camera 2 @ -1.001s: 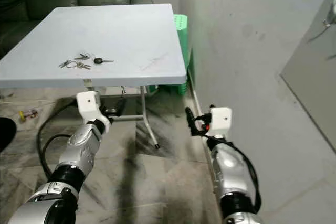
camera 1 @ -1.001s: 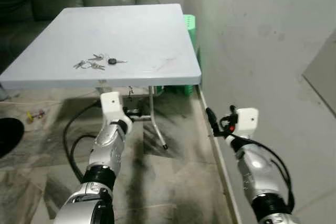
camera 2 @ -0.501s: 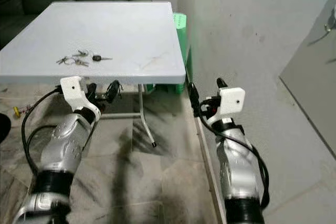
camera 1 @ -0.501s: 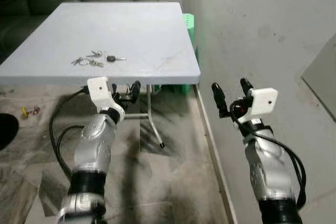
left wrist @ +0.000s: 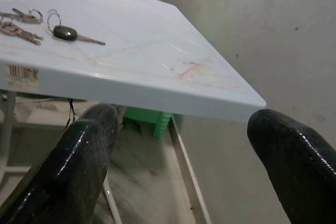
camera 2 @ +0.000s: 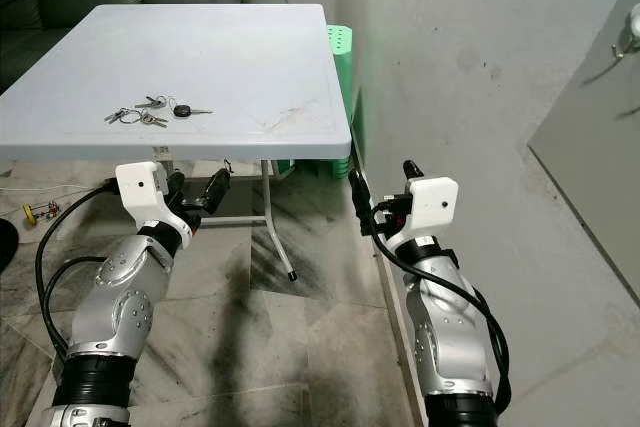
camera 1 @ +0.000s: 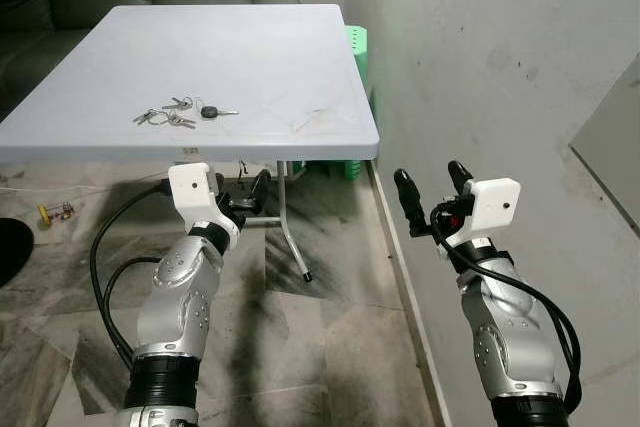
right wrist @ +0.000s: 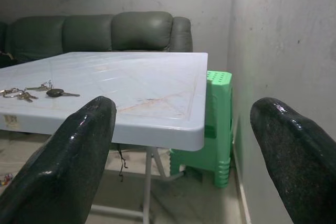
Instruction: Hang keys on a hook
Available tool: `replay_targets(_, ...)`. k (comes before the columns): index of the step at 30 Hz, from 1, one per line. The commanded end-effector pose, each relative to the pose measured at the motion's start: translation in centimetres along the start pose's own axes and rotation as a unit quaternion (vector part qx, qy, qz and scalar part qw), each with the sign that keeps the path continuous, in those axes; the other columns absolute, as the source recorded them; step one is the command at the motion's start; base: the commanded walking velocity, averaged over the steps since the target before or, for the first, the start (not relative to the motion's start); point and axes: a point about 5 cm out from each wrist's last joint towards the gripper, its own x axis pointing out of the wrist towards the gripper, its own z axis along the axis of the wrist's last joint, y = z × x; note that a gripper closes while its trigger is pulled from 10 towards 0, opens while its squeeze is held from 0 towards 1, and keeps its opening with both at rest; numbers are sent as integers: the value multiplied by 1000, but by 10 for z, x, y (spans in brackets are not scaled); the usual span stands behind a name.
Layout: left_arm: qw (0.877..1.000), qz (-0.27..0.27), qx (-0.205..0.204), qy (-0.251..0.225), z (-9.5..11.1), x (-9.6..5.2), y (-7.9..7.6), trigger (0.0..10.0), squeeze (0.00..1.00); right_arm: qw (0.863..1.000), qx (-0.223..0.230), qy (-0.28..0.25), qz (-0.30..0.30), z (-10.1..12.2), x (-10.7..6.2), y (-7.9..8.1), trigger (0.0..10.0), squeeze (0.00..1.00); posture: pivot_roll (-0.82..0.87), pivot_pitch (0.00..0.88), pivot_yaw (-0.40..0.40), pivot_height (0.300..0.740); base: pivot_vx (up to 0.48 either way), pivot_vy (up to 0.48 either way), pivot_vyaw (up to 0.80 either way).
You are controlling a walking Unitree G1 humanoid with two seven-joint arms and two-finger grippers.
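Left eye view: my left hand (camera 1: 240, 200) is in front of the table (camera 1: 300, 57), a little above the height of its top, fingers wide apart and holding nothing. Keys (camera 1: 182, 113) lie on the table, past it. My right hand (camera 1: 432, 197) waits near the wall (camera 1: 500, 57), wide too.

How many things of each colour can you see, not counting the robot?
Silver with a black head: 1, the bunch of keys
White: 1, the table
Green: 1, the plastic stool
Dark green: 1, the sofa
Black: 1, the round thing on the floor
Yellow and red: 1, the small thing on the floor
Total: at least 6
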Motion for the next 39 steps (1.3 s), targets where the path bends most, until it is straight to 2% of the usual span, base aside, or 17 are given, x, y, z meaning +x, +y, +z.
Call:
replay_targets(1,1000,-1,5,0,5,4,0,10000,0,1000,-5,-5,3,5,3,0,10000,0,-76,8,-16,724,0,262,0)
replay_targets(25,1000,17,-10,-4,10,9,5,10000,0,1000,-9,8,5,3,1,-2,10000,0,-79,0,-29,724,0,418,0)
replay_targets(31,999,32,-29,3,8,9,7,10000,0,1000,-10,11,3,2,0,-2,10000,0,-80,0,-32,724,0,0,0)
replay_targets(34,1000,27,-13,-5,8,9,7,10000,0,1000,-10,13,4,2,0,-2,10000,0,-82,0,-33,724,0,0,0)
replay_targets(39,999,31,-15,-8,8,8,8,10000,0,1000,-12,14,5,2,0,-3,10000,0,-83,0,-32,724,0,0,0)
